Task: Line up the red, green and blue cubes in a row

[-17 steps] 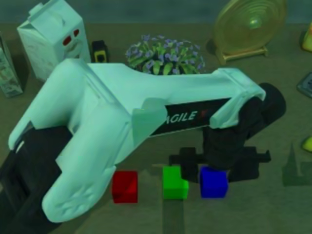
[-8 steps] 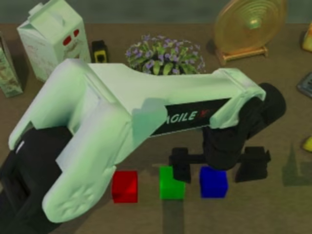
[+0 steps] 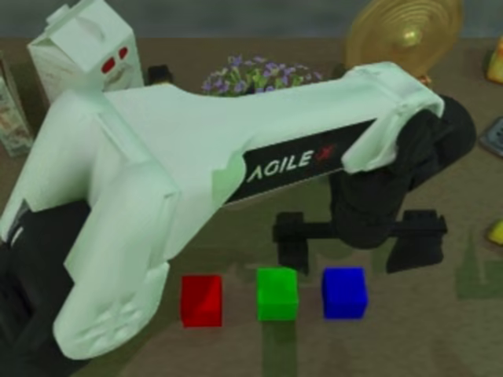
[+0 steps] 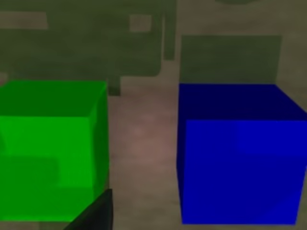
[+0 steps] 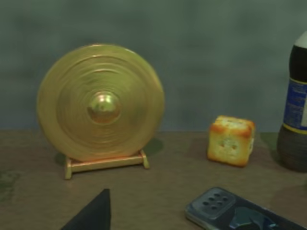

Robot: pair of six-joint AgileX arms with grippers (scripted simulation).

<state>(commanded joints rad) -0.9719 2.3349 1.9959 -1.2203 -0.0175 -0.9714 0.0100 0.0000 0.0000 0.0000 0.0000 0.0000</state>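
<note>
Left arm (image 3: 196, 173) spans most of the top view, reaching across the bench (image 3: 440, 338) from the left side. Left pincer (image 3: 357, 239) hangs above the bench just behind the green/blue pair, fingers spread wide apart, gripping nothing.

Milk carton (image 3: 82, 47) at the back left, flowering plant (image 3: 259, 75) behind the arm, gold gong on a stand (image 5: 100, 108) at the back right.

Cubes all on the bench in one straight row, apart from each other: red cube (image 3: 201, 300) leftmost, green cube (image 3: 277, 293) in the middle, blue cube (image 3: 344, 293) rightmost. Left wrist view shows green and blue side by side with bare bench between them.

Right pincer: state can't tell.
</note>
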